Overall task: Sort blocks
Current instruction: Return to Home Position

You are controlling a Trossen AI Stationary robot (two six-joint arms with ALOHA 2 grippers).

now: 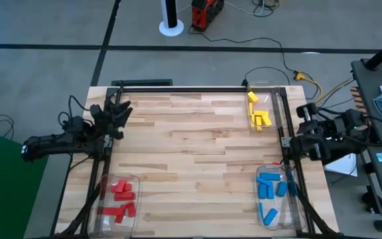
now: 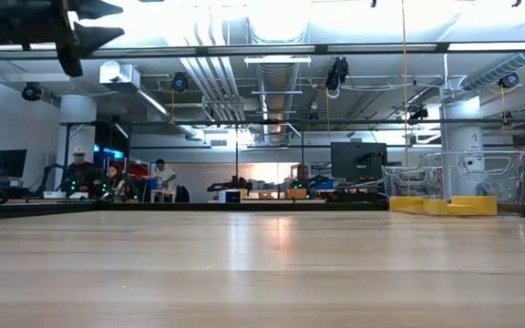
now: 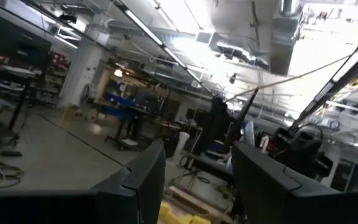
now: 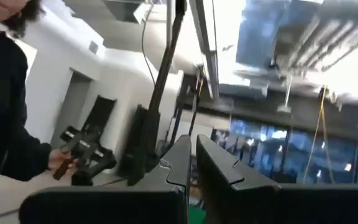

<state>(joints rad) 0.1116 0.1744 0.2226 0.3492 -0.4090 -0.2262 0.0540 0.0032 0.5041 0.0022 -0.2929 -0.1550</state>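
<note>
Blocks (image 1: 120,198): we're seeing them lying sorted in clear corner bins (image 1: 121,177), red lower left, blue lower right, yellow upper right in the high view.
Left gripper (image 1: 122,109): it's hanging at the table (image 1: 191,166) left edge, fingers (image 3: 145,180) spread wide, gripping nothing.
Right gripper (image 1: 296,141): it's sitting at the right edge, fingers (image 4: 176,165) almost touching, holding nothing.

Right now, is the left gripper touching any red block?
Apart. High view: the left gripper is by the edge of the table, a wide gap from the red blocks.

Table (image 1: 197,156) middle open, bins (image 1: 278,89) of blocks (image 1: 260,117) at three corners
</note>
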